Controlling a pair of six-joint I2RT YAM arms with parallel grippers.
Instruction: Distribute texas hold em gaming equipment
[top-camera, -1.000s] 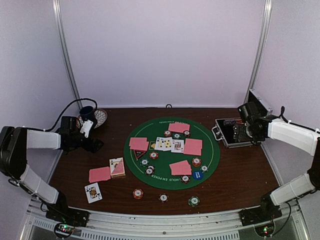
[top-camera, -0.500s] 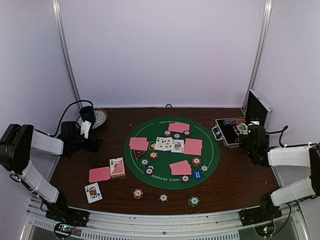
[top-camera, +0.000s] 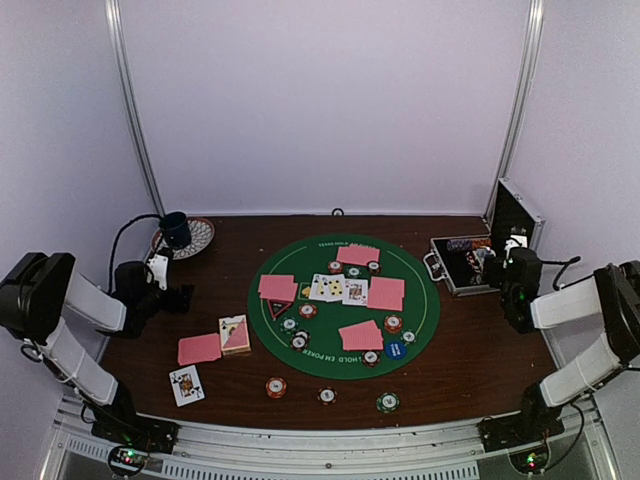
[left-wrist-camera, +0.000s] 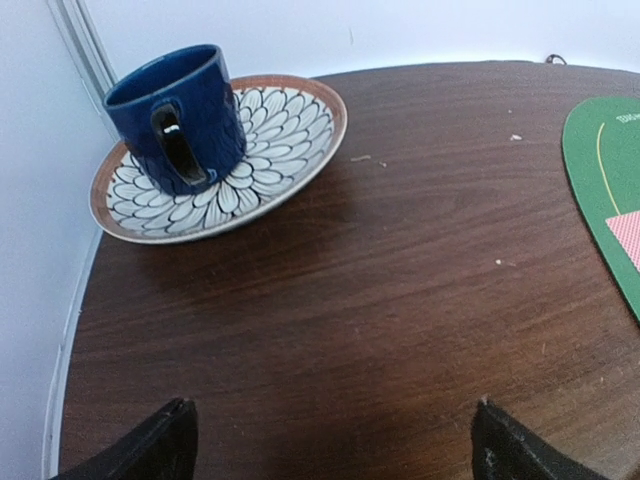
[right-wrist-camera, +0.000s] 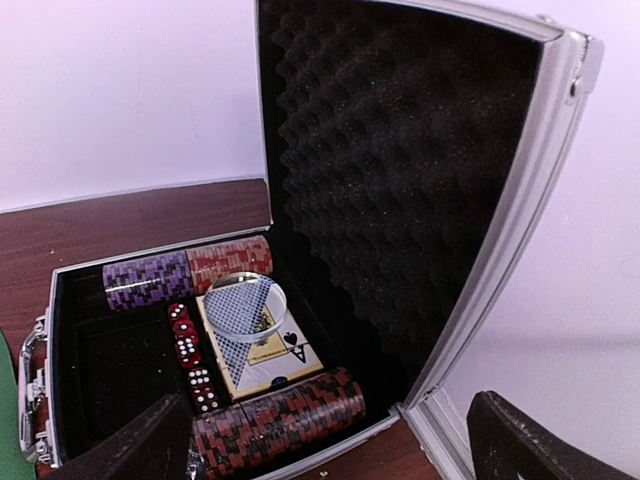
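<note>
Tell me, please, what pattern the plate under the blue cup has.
The plate shows dark-outlined white petals and a brown rim; left wrist view.

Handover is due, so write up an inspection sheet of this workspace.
Surface: dark wood table, round green mat on it.
Job's things: pink-backed cards and striped chips on and beside the mat; face-up cards at its centre.
Clutter: blue cup on patterned plate; open chip case.
Grippers: left pincer open, empty; right pincer open, empty.
Cables: black cable near the cup.
Surroundings: white walls, metal posts.
</note>
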